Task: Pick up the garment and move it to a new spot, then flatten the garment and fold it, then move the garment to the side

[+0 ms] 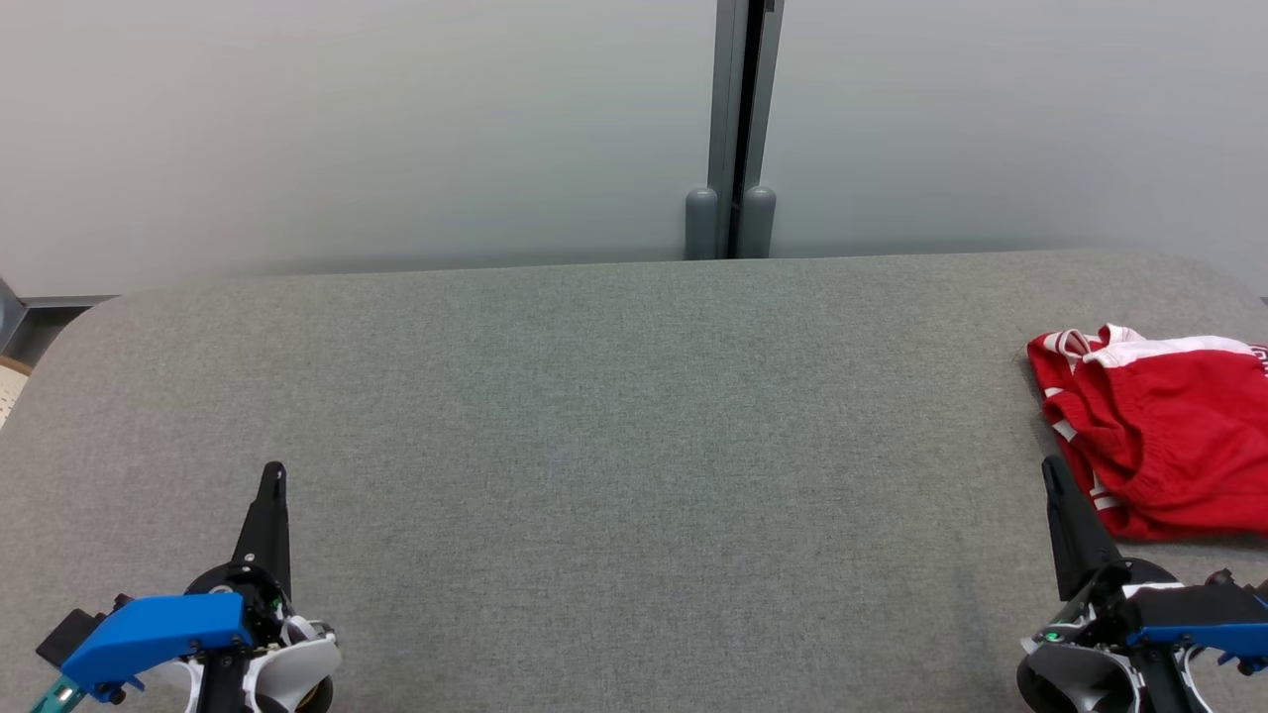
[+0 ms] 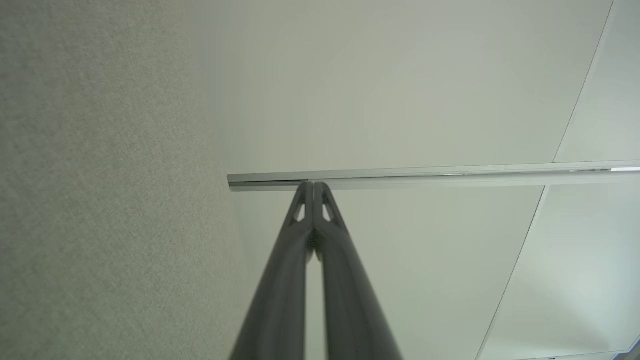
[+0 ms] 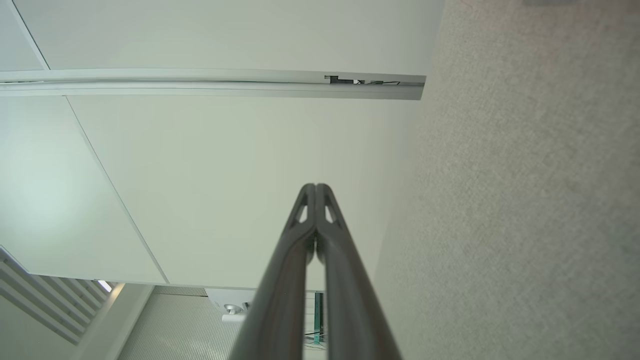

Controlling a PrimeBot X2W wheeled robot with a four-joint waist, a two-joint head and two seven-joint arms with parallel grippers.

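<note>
The garment [image 1: 1159, 436] is a red piece with white trim, lying folded at the right edge of the grey fabric table [image 1: 614, 416], partly cut off by the head view's border. My right gripper [image 1: 1052, 471] is shut and empty at the lower right, its tip just left of the garment's near edge. Far from the garment, at the lower left, my left gripper [image 1: 273, 473] is shut and holds nothing. In the left wrist view the left gripper [image 2: 313, 185] shows its fingers pressed together; the right wrist view shows the same of the right gripper [image 3: 315, 186].
A pale wall stands behind the table, with a grey vertical post [image 1: 735, 129] at its middle. The table's rounded far corners and back edge run across the head view. Both wrist views show pale wall panels [image 2: 400, 90] beside the grey table surface [image 3: 525, 200].
</note>
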